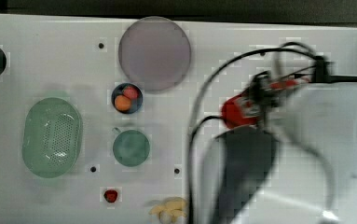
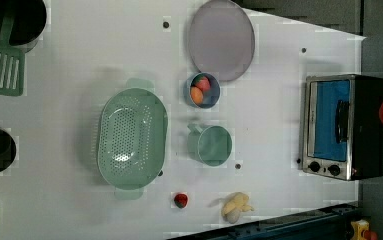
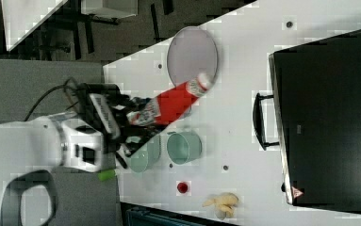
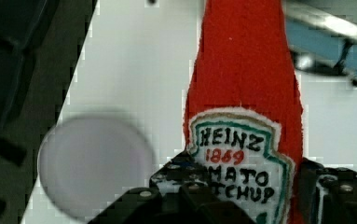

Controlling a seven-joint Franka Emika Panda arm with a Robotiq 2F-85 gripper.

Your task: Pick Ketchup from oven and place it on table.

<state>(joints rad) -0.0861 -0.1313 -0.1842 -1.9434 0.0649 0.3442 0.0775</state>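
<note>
- In the top view the arm hides most of the ketchup (image 1: 236, 112), which looks blurry.
- In the wrist view its cap is cut off.
- The gripper (image 4: 241, 196) squeezes the ketchup (image 4: 241, 93) by its label end, one finger (image 4: 176, 179) on each side.
- In the right view the ketchup (image 3: 171, 106) hangs above the table (image 3: 234, 117), at 9 o'clock from the oven (image 3: 329, 117).

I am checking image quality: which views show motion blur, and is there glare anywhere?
Top view: the arm and the ketchup are smeared by motion blur, while the table is steady. Wrist view: the ketchup label is sharp, the purple plate behind it soft. Left view: the oven is clear, without strong glare.
</note>
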